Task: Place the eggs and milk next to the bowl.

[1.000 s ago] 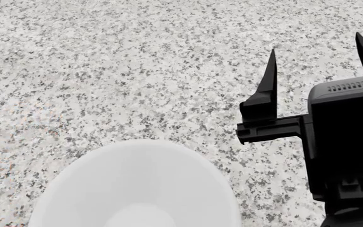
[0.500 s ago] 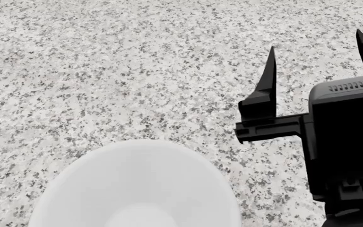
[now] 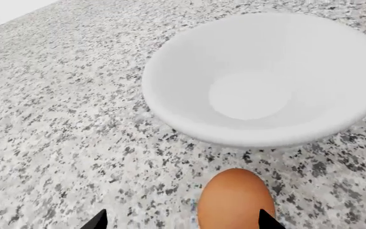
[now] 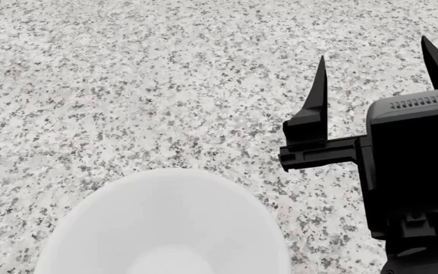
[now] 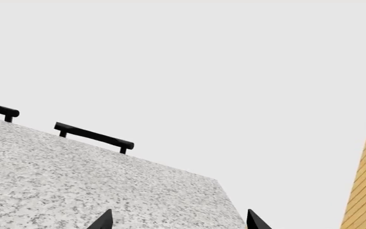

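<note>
Right tool (image 4: 375, 63) spread wide, holding nothing, above worktop (image 4: 128, 85) beside bowl (image 4: 166, 222). Left tool (image 3: 179, 220) spread; egg (image 3: 235, 200) between tips, near bowl rim.

Right pincer (image 4: 377, 74) is up in the air, fingers spread wide; left pincer (image 3: 179, 220) fingers are spread apart too.

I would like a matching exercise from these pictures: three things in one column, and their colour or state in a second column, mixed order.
Things:
1. bowl
2. egg
3. right tool

Descriptions:
A. orange-brown, lying on the speckled counter beside the white dish
B. black, fingers spread apart with nothing between them
C. white, round, nothing inside

Pairs: 1-C, 2-A, 3-B
</note>
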### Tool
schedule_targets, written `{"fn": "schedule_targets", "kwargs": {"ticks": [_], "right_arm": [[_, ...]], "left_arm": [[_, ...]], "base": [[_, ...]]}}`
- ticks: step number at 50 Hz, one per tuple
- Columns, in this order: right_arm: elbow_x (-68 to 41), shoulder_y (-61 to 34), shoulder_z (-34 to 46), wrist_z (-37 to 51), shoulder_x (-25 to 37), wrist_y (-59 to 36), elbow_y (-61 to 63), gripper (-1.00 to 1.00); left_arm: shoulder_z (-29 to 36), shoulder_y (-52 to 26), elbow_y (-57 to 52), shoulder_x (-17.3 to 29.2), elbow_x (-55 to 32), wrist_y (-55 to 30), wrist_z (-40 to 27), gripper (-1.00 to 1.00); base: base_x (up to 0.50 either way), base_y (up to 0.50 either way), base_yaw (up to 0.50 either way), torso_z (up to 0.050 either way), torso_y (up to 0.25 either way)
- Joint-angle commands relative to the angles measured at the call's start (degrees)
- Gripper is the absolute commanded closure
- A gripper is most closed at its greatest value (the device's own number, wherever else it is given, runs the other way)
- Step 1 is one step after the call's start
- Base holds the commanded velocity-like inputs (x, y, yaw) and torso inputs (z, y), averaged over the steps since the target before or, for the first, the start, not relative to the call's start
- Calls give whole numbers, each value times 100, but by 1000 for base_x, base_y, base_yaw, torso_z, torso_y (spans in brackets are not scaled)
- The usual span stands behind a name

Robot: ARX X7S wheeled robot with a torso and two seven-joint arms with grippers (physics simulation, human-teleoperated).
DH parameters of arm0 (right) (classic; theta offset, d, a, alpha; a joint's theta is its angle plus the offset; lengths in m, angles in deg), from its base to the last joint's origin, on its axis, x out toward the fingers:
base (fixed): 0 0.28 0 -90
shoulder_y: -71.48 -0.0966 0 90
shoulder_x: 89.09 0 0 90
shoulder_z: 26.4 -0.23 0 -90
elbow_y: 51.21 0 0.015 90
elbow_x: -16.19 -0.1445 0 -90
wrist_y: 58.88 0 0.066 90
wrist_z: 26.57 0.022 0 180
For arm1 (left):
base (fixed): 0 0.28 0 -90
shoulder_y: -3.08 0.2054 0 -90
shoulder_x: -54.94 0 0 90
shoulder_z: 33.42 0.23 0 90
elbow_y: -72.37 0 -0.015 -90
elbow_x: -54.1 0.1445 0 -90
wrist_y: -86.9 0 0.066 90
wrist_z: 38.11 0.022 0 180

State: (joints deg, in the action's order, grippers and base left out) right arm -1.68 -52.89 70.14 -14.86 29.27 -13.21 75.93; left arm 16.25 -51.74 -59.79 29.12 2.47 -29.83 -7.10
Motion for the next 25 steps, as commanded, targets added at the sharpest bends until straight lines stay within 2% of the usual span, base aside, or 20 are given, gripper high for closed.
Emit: {"fn": "schedule_targets", "kwargs": {"ticks": [1,11,17,25], "right_arm": [[119,71,-136,-103,-92,24,74,-100],[119,101,-127,-111,-89,98,8,-100],[116,56,-94,-121,-95,109,-34,-100],[113,35,-56,-115,-104,108,-51,-100]], "left_arm": [[-627,16,76,-418,-211,-393,-163,-100],[-670,-116,218,-555,-399,-553,-415,-100],[-578,-354,372,-503,-686,-887,-1115,-100],[-317,-696,684,-510,-848,-943,-1584,-100]], "base": [[0,0,0,0,0],[0,0,0,0,0],[0,0,0,0,0],[0,0,0,0,0]]}}
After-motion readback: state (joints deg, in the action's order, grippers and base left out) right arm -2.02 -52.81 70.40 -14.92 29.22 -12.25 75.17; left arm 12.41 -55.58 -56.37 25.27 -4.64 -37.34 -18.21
